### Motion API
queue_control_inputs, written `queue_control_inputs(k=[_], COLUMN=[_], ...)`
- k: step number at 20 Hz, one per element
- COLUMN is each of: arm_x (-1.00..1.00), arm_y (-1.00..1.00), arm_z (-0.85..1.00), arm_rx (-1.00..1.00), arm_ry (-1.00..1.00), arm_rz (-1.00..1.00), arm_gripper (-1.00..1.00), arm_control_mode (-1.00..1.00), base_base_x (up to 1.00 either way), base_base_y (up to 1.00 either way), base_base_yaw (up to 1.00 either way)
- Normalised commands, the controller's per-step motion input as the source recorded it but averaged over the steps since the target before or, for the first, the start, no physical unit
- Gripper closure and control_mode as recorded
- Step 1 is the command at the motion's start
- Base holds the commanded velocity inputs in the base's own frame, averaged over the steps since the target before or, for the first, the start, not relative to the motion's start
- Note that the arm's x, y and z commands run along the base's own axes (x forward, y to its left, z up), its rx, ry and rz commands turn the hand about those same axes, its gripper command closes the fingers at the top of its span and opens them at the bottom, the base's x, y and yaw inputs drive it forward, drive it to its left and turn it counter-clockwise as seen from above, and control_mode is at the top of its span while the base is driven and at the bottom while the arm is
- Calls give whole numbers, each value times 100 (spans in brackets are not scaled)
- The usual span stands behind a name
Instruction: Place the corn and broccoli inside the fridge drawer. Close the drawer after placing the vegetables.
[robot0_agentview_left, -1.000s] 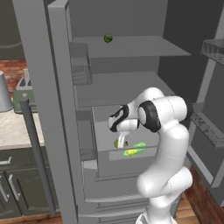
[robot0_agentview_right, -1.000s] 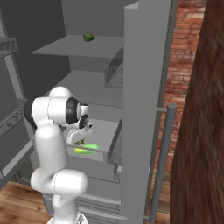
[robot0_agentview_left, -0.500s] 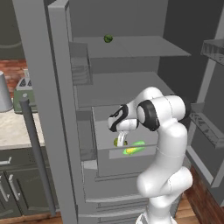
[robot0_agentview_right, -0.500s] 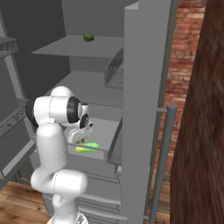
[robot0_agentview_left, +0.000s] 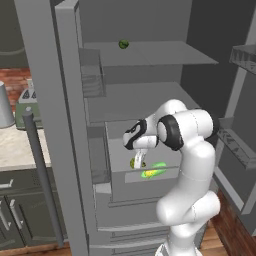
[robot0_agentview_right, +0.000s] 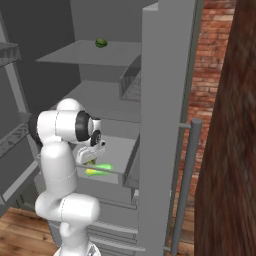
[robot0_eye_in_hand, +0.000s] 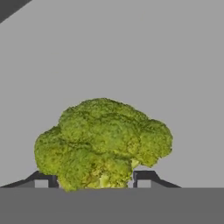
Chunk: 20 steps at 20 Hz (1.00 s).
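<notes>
The fridge drawer stands pulled out, pale grey and shallow, with my arm bent over it. The bright green corn lies inside it, behind the see-through front. My gripper points down into the drawer with its jaws apart. The olive-green broccoli sits just below the fingers, left of the corn. In the hand view the broccoli bulges between the two dark fingertips, and I see no pinch on it. From the right, the corn and the drawer show beside my gripper.
A small dark green ball rests on the upper fridge shelf. The open fridge door with its bar handle stands close at the left. The other door's racks flank the right. A counter with a toaster lies further left.
The jaws have spread from shut to apart, letting go of the broccoli, which now sits in the drawer beside the corn. The arm has hardly moved.
</notes>
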Motion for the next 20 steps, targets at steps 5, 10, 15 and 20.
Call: queue_control_inputs(k=[5, 10, 15, 20], arm_x=[-20, -22, -12, -2], arm_y=[0, -6, -9, -12], arm_z=[31, 61, 96, 100], arm_rx=[0, 0, 0, 0], arm_ry=[-15, -18, -22, -19], arm_rz=[0, -3, -4, -6], arm_gripper=[-100, -100, -100, -100], arm_control_mode=[-100, -100, -100, -100], base_base_x=[0, 0, 0, 0], base_base_y=[0, 0, 0, 0], base_base_yaw=[0, 0, 0, 0])
